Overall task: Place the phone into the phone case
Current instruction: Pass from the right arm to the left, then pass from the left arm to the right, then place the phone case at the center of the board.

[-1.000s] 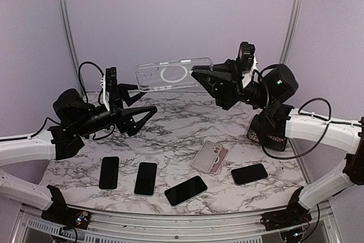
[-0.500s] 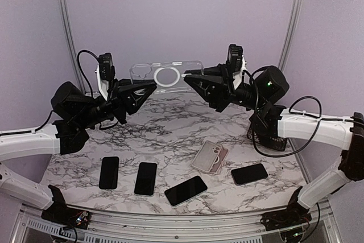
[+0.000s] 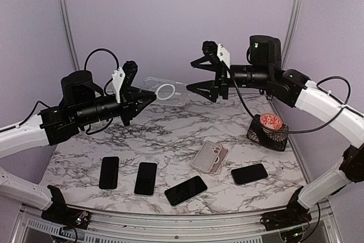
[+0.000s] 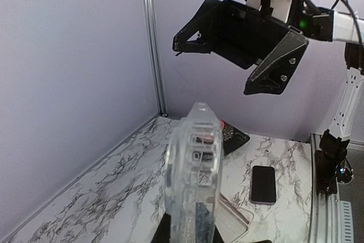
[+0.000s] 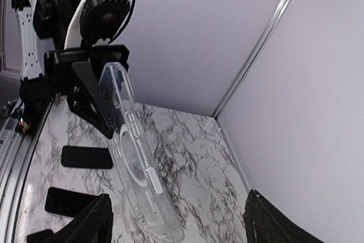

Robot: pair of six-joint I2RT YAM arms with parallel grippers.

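Right gripper [image 3: 190, 76] has let go, jaws wide; left gripper [image 3: 149, 99] now clamps the phone case [image 3: 168, 91].

Two arms of mine, white shells on black joints.
White link covers [image 3: 327, 103] run between my fat black motor housings [image 3: 79, 86], one lit by a small green light [image 3: 257, 42]. Thin black cables [image 3: 99, 49] loop off my wrists. My left gripper [image 3: 149, 99] and right gripper [image 3: 191, 76] have angular black fingers [image 4: 273, 66], with screws [image 4: 292, 61] on the right's.
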